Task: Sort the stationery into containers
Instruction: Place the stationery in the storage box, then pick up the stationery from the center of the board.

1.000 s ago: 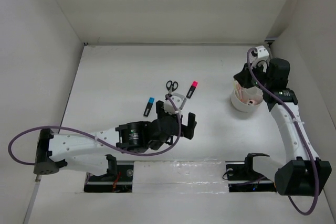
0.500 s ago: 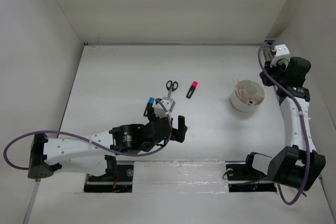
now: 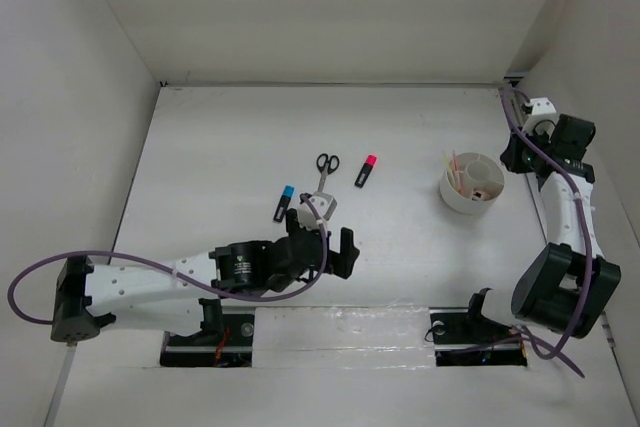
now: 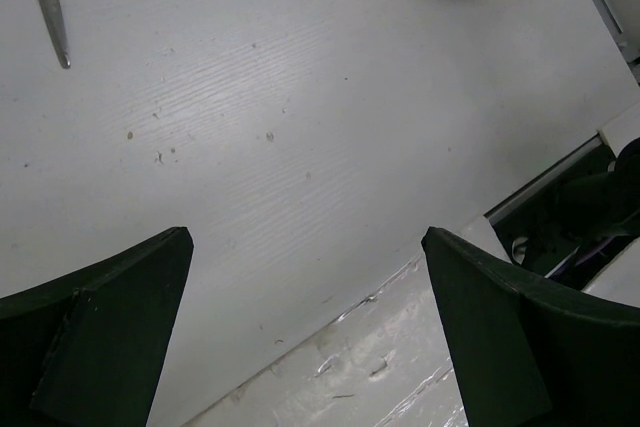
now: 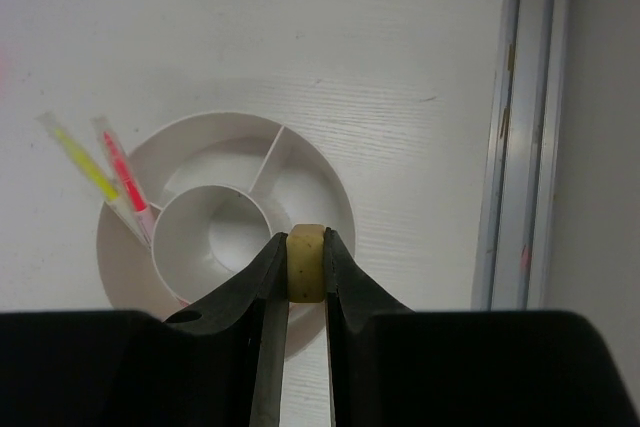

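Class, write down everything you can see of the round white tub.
The tub looks like smooth white plastic: low, round, upright on the table near its right edge. A central round cup and radial dividers split it into compartments. A yellow stick and red pen lean in one outer compartment.

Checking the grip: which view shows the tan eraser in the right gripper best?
Right wrist: the tan eraser sits clamped in the right gripper, over the tub. Top external is too small to tell; left wrist misses it.
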Available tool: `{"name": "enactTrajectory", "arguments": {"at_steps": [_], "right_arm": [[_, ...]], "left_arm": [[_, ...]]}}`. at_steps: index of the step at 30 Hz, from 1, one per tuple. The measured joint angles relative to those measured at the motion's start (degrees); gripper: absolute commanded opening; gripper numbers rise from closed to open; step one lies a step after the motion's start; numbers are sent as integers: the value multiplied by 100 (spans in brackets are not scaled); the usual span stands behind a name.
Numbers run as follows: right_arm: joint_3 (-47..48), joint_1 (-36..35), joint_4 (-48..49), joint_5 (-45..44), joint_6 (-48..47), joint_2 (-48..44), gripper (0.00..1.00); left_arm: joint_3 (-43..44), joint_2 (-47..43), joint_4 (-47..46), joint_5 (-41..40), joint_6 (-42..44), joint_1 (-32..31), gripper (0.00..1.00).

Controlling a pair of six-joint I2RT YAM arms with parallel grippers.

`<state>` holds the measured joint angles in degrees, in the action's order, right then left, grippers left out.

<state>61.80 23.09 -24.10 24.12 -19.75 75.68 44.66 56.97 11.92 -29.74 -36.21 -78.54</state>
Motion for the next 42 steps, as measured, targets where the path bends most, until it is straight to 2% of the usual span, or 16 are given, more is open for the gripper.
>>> {"name": "enactTrajectory", "arguments": {"at_steps": [18, 22, 24, 26, 30, 32, 35, 37, 42], "right_arm": [[-240, 50, 17, -83, 111, 208, 0], [-240, 50, 17, -120, 153, 378, 7], [-240, 52, 17, -127, 166, 448, 14], [-240, 50, 15, -127, 175, 474, 16], [-240, 50, 50, -125, 195, 487, 26], [-240, 50, 55, -125, 221, 496, 35], [-240, 52, 57, -122, 251, 498, 37], [-240, 50, 55, -122, 267, 498, 44], [-236, 52, 59, -122, 302, 498, 44]], "left_arm": [[-7, -332, -101, 127, 37, 0, 100], [-7, -332, -101, 125, 37, 0, 100], [-7, -332, -101, 125, 52, 0, 100], [-7, -332, -101, 125, 66, 0, 100], [-7, -332, -101, 125, 83, 0, 100], [-7, -332, -101, 125, 83, 0, 100], [-7, -332, -101, 125, 83, 0, 100], [-7, -332, -101, 125, 85, 0, 100], [-7, -332, -98, 109, 85, 0, 100]]}}
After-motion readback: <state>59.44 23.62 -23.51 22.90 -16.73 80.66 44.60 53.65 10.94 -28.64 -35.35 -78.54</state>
